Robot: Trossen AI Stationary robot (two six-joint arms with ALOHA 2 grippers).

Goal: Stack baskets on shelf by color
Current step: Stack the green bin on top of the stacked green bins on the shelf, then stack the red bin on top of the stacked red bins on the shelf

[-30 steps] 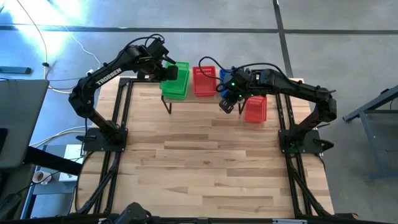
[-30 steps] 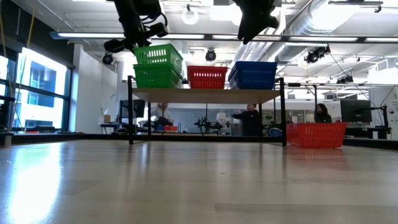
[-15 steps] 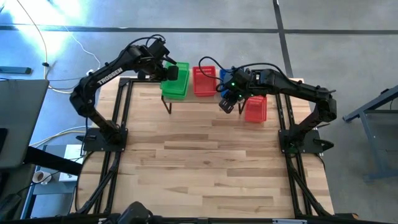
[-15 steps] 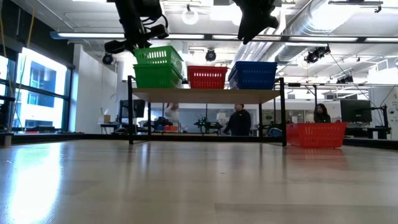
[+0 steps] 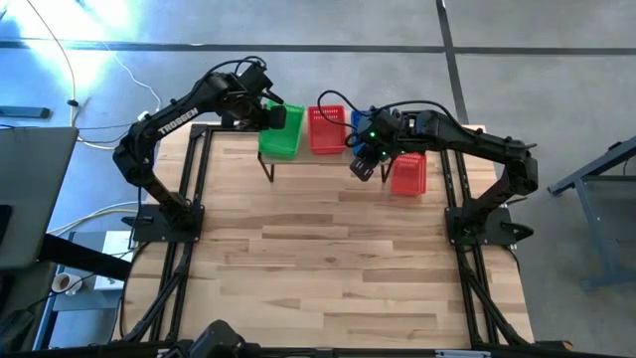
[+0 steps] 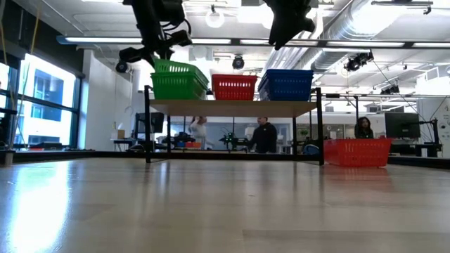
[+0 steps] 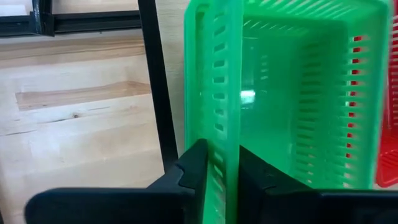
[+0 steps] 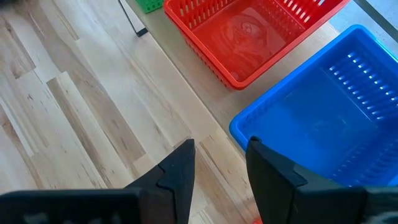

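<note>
One red plastic mesh basket sits unstacked on the worktop; left claw pinches the green mesh basket on the light-wood shelf; right claw spread, hovering.

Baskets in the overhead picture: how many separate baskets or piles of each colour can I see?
Green: 1, the green pile on the shelf.
Red: 2, the shelf red basket and the table red basket.
Blue: 1, the blue pile.
Total: 4; baskets nested inside piles cannot be counted.
</note>
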